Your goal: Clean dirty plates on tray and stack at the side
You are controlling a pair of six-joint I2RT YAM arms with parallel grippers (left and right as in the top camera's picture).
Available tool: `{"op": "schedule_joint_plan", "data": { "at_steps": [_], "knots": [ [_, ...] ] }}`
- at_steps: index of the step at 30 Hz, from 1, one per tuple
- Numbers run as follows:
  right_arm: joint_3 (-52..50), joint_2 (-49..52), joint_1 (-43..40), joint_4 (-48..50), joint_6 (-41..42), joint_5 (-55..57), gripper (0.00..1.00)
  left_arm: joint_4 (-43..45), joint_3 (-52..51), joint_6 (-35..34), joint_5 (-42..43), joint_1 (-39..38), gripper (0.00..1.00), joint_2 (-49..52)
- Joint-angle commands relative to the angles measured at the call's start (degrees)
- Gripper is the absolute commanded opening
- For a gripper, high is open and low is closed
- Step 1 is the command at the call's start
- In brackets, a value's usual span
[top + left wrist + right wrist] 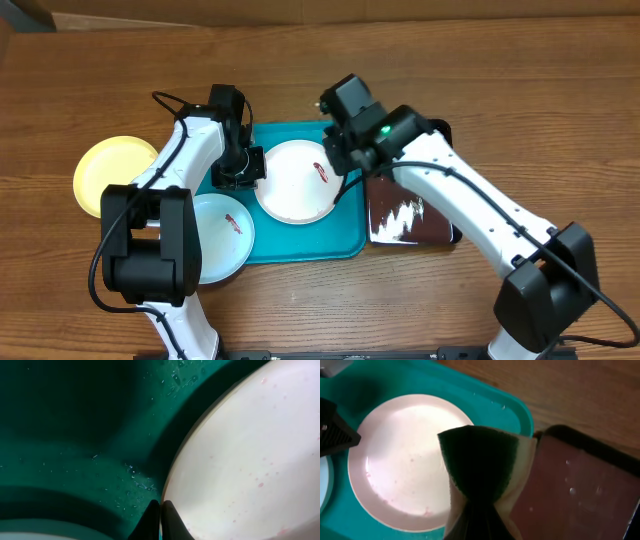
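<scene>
On the turquoise tray (300,240) lies a white plate (295,185) with a red smear near its right side. A light blue plate (222,235), also smeared red, overlaps the tray's left front corner. A yellow-rimmed plate (115,175) rests on the table at the left. My left gripper (161,509) is shut on the white plate's left rim, its tips low over the tray (75,435). My right gripper (482,507) is shut on a green and yellow sponge (482,460), held above the white plate's (405,455) right edge.
A glossy dark reddish-brown tray (410,215) sits against the turquoise tray's right side, wet with droplets (580,490). Bare wooden table surrounds both trays. The left arm's base stands at the front left and the right arm's base at the front right.
</scene>
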Motion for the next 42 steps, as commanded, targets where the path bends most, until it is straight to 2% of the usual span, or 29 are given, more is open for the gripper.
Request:
{"op": "schedule_joint_plan", "data": {
  "at_steps": [1,18,42],
  "knots": [
    [1.22,1.53,2.01,1.38,0.63,5.7,0.04,0.26,-0.37,-0.81,-0.83,-0.55,0.04,0.07],
    [1.2,11.1,2.86,5.14,2.05,5.2,0.04,0.66,-0.37,-0.81,-0.81,-0.63,0.04,0.07],
    [1.18,14.14,4.74,8.98,3.43,6.14,0.04,1.14,-0.37,-0.81,-0.81,-0.63,0.04,0.07]
  ]
}}
